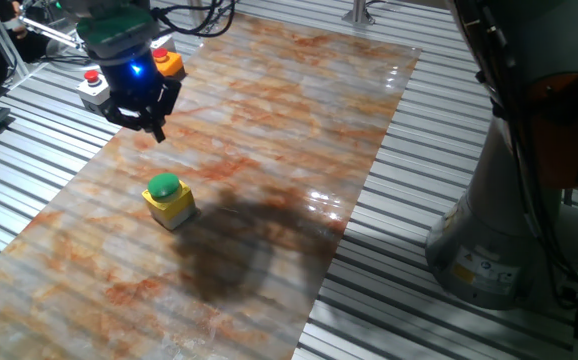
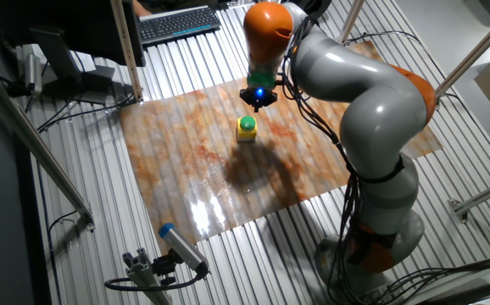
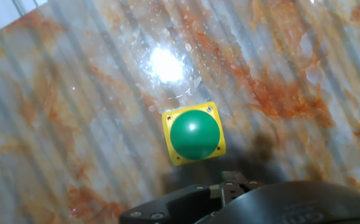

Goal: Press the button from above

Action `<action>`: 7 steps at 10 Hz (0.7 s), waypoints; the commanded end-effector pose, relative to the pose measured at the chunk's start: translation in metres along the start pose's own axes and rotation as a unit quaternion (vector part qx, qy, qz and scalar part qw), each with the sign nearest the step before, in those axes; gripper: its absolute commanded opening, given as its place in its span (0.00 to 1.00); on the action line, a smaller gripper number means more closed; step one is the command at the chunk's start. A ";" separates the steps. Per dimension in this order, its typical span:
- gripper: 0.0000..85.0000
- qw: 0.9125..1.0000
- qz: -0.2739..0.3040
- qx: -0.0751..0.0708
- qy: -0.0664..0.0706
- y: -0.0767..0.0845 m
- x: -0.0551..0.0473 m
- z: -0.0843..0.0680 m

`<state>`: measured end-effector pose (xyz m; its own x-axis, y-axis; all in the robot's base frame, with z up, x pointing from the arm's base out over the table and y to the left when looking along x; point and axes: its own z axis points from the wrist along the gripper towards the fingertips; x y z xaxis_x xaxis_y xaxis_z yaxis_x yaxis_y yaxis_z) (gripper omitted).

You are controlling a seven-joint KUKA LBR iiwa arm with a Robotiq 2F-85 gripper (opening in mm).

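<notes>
Grey box with a red button (image 1: 92, 86) sits far left in one fixed view, an orange box (image 1: 170, 64) just right of it, both behind your gripper (image 1: 154, 128); ignore them. Next rightward, the gripper hangs in the air with a blue light on its body, well above the marbled sheet (image 1: 269, 130). The button (image 1: 164, 187), a green dome on a small yellow box, stands on that sheet below the gripper and nearer this camera, not touched.

In the other fixed view the gripper (image 2: 259, 102) sits above and slightly behind the button (image 2: 246, 124), clear air between them.

Hand view: the button (image 3: 194, 134) lies ahead of the fingertips (image 3: 233, 182), a little left of them, so you're not centred over the dome yet. Judgement: shift toward the dome first, then come straight down; descending from here would likely catch the box edge or miss. The fingers are together, with nothing between them.
</notes>
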<state>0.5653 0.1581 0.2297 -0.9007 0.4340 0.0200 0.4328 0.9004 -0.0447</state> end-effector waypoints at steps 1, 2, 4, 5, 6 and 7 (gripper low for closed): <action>0.00 1.000 0.000 0.001 -0.001 0.001 -0.003 0.000; 0.00 1.000 -0.001 0.001 -0.001 0.001 -0.006 0.001; 0.00 1.000 -0.001 0.003 -0.004 0.002 -0.007 0.004; 0.00 1.000 0.000 0.004 -0.005 0.003 -0.006 0.002; 0.00 1.000 0.000 0.001 -0.003 0.003 -0.007 0.003; 0.00 1.000 -0.001 0.002 -0.006 0.004 -0.008 0.007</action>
<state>0.5741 0.1578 0.2211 -0.9015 0.4328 0.0069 0.4320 0.9006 -0.0482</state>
